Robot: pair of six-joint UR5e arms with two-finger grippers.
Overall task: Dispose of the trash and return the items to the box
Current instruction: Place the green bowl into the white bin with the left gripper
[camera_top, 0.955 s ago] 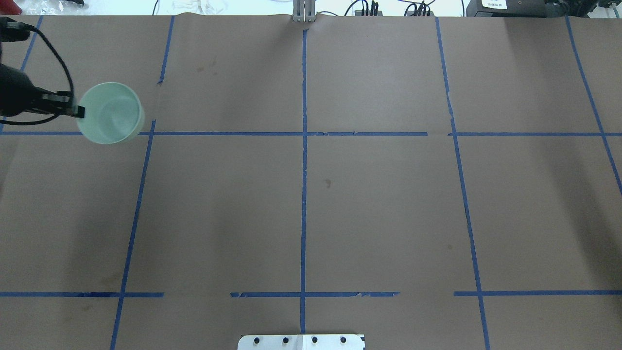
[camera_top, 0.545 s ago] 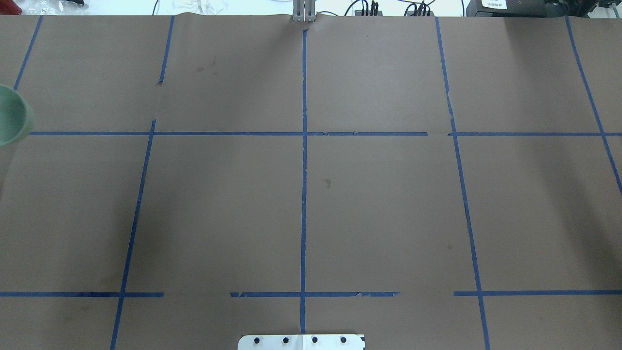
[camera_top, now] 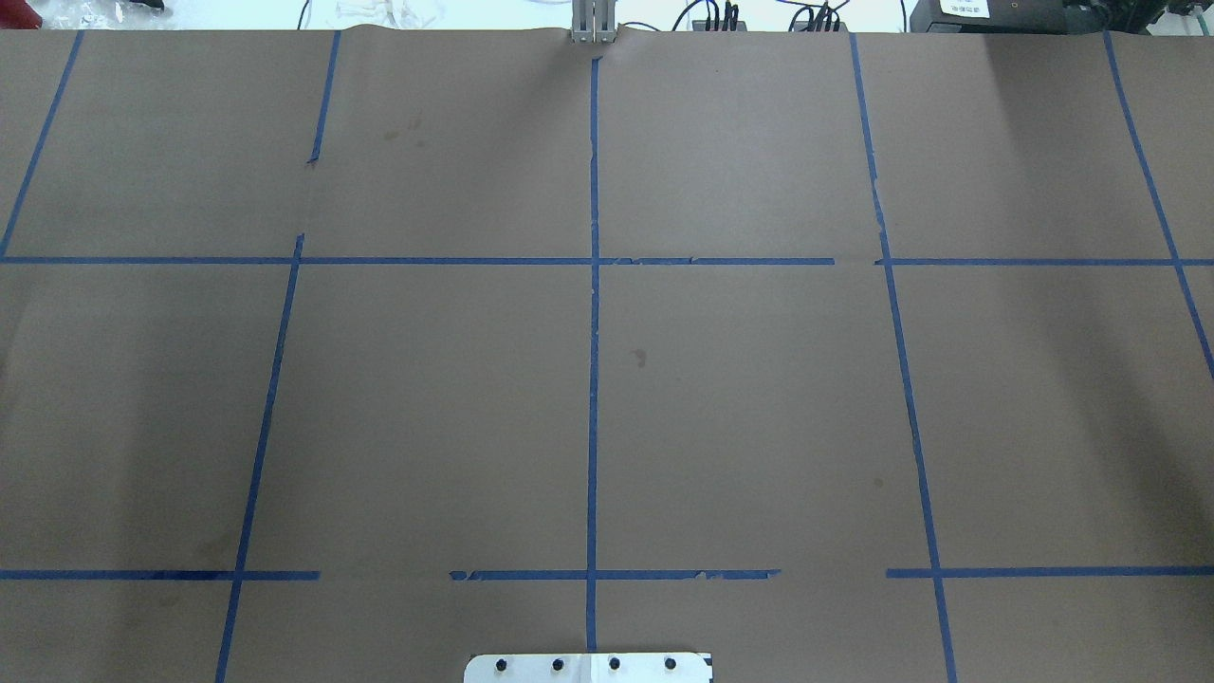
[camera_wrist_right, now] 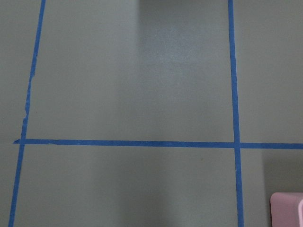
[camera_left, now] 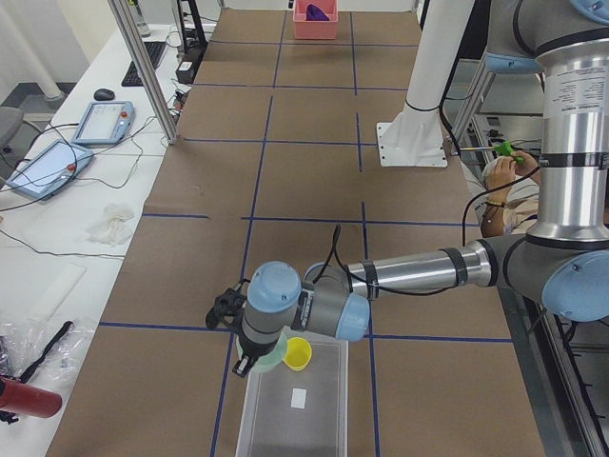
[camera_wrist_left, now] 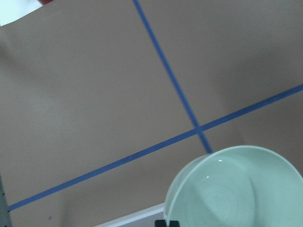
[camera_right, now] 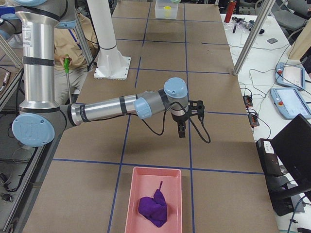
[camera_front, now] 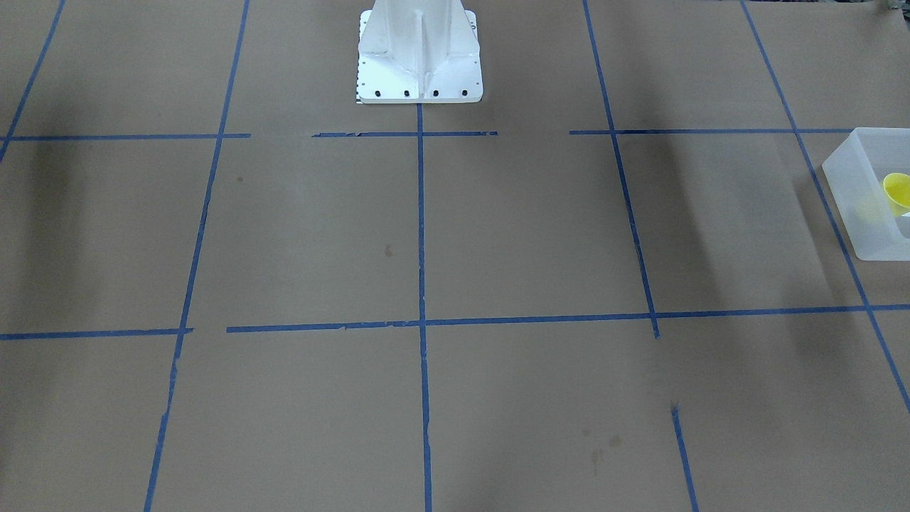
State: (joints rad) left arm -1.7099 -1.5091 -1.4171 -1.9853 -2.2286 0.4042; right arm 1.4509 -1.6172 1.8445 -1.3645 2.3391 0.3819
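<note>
My left gripper (camera_left: 253, 365) is shut on the rim of a pale green bowl (camera_wrist_left: 236, 189) and holds it over the far end of the box (camera_left: 295, 405), a frosted white bin. The bowl also shows in the exterior left view (camera_left: 270, 358). A small yellow cup (camera_left: 298, 353) lies in the box, also seen in the front-facing view (camera_front: 897, 190) inside the box (camera_front: 853, 178). The box's rim (camera_wrist_left: 132, 218) shows below the bowl. My right gripper (camera_right: 181, 132) hangs above bare table; I cannot tell whether it is open or shut.
A pink tray (camera_right: 154, 194) with a purple crumpled thing (camera_right: 153, 207) sits at the table's right end; its corner shows in the right wrist view (camera_wrist_right: 286, 210). The robot's white base (camera_front: 418, 57) stands at the table's middle edge. Blue tape lines cross the brown paper.
The left gripper with the green bowl has moved left, out of the overhead view.
</note>
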